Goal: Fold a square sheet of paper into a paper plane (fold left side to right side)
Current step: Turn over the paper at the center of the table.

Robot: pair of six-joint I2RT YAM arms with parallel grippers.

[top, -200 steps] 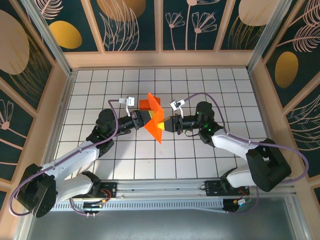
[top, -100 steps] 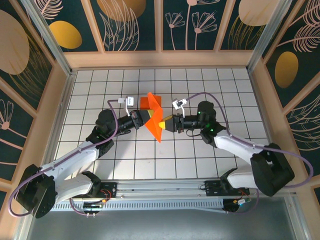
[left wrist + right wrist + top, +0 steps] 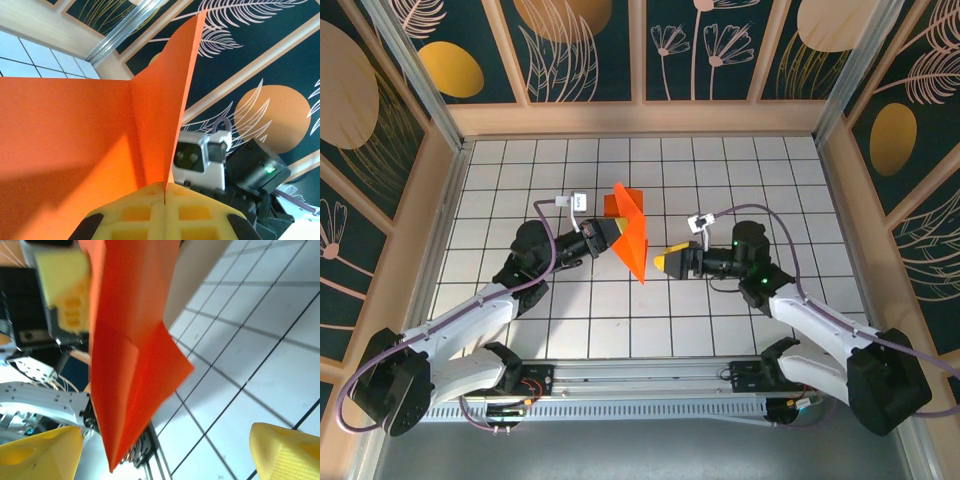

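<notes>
The orange paper plane hangs above the tiled floor mid-table, a pointed folded dart with its tip toward the near edge. My left gripper is shut on its left side; in the left wrist view the yellow pads pinch the crease of the paper. My right gripper stands open a short way to the right of the plane, apart from it. In the right wrist view the plane hangs ahead between the spread yellow fingertips, untouched by them.
A white grid floor is ringed by low wooden walls with dark patterned panels behind. A metal rail runs along the near edge by the arm bases. Open floor lies to the far left and right.
My right gripper has let go of the plane, opened and drawn back to the right and nearer the front. The left gripper still holds the plane, which shifted slightly.
</notes>
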